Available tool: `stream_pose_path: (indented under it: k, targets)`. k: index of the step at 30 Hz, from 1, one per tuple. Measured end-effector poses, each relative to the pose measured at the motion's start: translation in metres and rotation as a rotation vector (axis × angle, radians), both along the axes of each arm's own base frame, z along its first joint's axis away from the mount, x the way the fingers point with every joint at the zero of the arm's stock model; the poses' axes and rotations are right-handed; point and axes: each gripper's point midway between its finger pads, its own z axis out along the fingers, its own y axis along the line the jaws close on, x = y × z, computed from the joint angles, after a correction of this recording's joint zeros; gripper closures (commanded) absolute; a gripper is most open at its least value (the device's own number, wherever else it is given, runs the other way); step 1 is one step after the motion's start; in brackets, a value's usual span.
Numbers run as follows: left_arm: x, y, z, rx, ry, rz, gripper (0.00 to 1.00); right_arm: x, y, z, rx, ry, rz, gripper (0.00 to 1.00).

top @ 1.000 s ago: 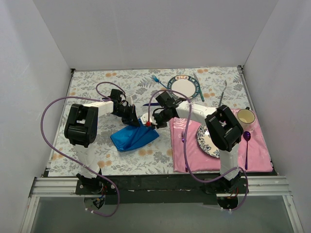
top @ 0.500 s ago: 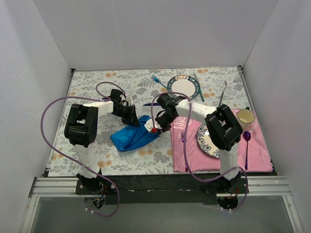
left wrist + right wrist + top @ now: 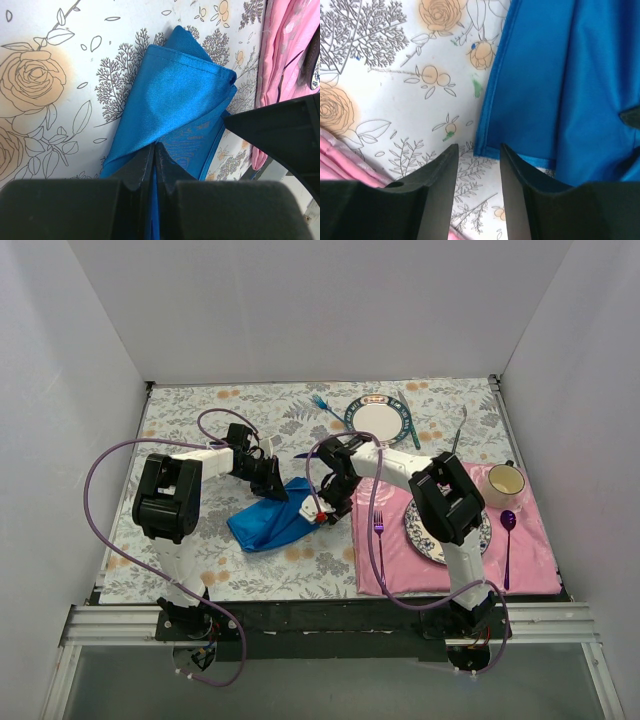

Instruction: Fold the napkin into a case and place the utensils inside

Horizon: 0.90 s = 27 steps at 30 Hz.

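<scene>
The blue napkin [image 3: 272,522] lies loosely folded on the floral tablecloth, and it covers the middle of the left wrist view [image 3: 175,95]. My left gripper [image 3: 272,484] is shut on the napkin's far edge, and cloth shows between its fingertips [image 3: 154,148]. My right gripper [image 3: 322,508] is open at the napkin's right corner. In the right wrist view, that gripper [image 3: 477,152] has the hemmed corner of the napkin [image 3: 555,75] just ahead of its tips. The light-blue fork [image 3: 322,404] lies at the back. The dark purple knife [image 3: 302,454] shows partly beside the right arm.
A pink placemat [image 3: 530,550] at the right holds a magenta fork [image 3: 378,530], a patterned plate [image 3: 425,530], a purple spoon [image 3: 508,525] and a mug [image 3: 505,480]. A teal-rimmed plate [image 3: 378,420], a teal knife [image 3: 408,422] and a silver utensil [image 3: 458,430] lie at the back.
My right gripper has moved nearer and lower, to the napkin's right corner, uncovering the magenta fork. The left gripper and the napkin have stayed in place.
</scene>
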Motion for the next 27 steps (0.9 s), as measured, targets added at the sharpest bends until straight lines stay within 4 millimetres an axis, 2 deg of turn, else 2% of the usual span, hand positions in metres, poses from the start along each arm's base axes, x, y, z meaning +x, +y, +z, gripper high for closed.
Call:
stream_pose_path:
  k: [4,8,13,14,27]
  targets:
    - [0.000,0.000,0.000,0.000,0.000,-0.001,1.00,-0.003,0.001,-0.002,-0.006,0.000,0.016,0.63]
    - [0.000,0.000,0.000,0.000,-0.001,-0.001,1.00,-0.003,0.004,-0.003,-0.019,-0.001,0.022,0.79]
    - [0.000,0.000,0.000,-0.001,-0.003,-0.005,1.00,0.002,0.010,-0.004,-0.032,0.000,0.011,0.91]
    - [0.000,0.000,0.000,-0.001,-0.003,-0.005,1.00,0.004,0.012,-0.004,-0.032,-0.002,0.006,0.98]
    - [0.000,0.000,0.000,-0.006,-0.002,-0.008,1.00,0.014,0.023,0.003,-0.035,-0.002,-0.057,0.99]
